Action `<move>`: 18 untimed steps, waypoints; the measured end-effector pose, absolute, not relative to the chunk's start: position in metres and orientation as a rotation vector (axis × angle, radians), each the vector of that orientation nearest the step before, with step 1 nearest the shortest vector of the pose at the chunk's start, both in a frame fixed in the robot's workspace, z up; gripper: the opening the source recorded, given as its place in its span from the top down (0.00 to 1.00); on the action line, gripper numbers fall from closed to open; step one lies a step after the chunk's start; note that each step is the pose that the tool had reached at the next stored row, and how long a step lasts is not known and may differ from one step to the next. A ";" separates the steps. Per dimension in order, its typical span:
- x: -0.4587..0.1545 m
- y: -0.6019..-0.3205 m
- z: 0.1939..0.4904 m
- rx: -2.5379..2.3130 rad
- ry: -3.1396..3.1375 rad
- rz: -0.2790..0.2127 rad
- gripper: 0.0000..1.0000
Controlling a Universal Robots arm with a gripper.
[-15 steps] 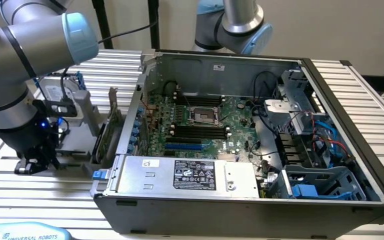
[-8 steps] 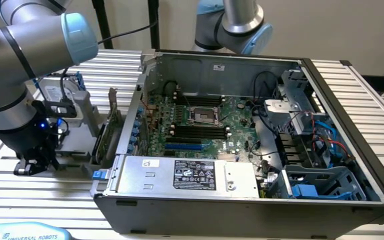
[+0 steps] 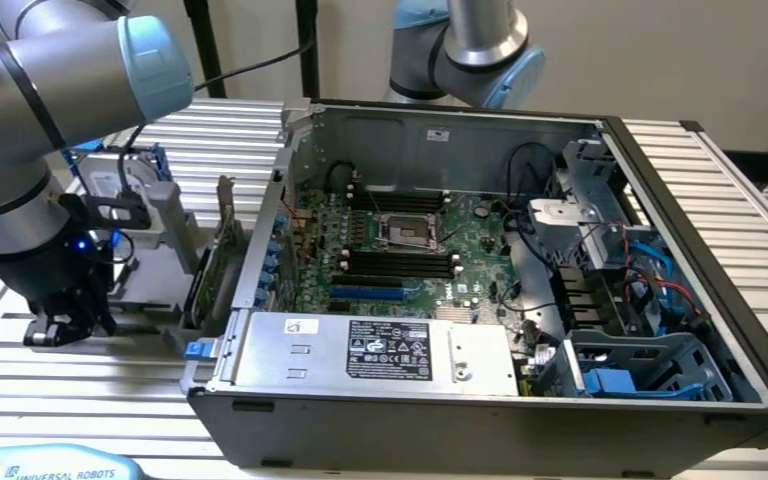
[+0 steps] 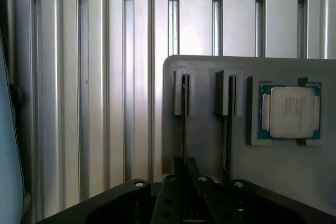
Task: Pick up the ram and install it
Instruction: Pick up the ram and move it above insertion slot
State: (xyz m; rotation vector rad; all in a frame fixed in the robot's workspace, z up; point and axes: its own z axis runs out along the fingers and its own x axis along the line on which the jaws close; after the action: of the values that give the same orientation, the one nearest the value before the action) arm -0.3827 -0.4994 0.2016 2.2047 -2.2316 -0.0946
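Observation:
The ram (image 4: 184, 124) stands on edge in one slot of a grey holder (image 4: 207, 145), seen as a thin dark line. My gripper (image 4: 184, 170) is down over the middle of that stick, and its dark fingers (image 4: 175, 178) are closed in against both sides of it. A second stick (image 4: 229, 129) stands in the neighbouring slot. In the exterior view my gripper (image 3: 61, 328) hangs low over the slatted table at the exterior view's left, outside the open computer case (image 3: 711, 240). The black memory slots (image 3: 387, 262) lie on the motherboard inside the case.
A square silver processor (image 4: 292, 112) rests in a recess of the holder beside the sticks. An upright card with a metal bracket (image 3: 211, 265) stands between my arm and the case wall. A power supply (image 3: 371, 350) fills the case's near side, and cables crowd its right.

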 end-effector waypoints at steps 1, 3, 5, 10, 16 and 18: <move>-0.383 -0.499 0.204 2.206 -2.231 -0.095 0.87; -0.383 -0.499 0.209 2.208 -2.230 -0.097 0.87; -0.382 -0.499 0.215 2.211 -2.229 -0.100 0.87; -0.381 -0.499 0.232 2.222 -2.225 -0.107 0.87; -0.378 -0.499 0.259 2.234 -2.215 -0.111 0.87; -0.377 -0.499 0.268 2.239 -2.210 -0.112 0.87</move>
State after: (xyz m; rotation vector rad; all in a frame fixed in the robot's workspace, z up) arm -0.3766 -0.4994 0.2684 2.2392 -2.2105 -0.1122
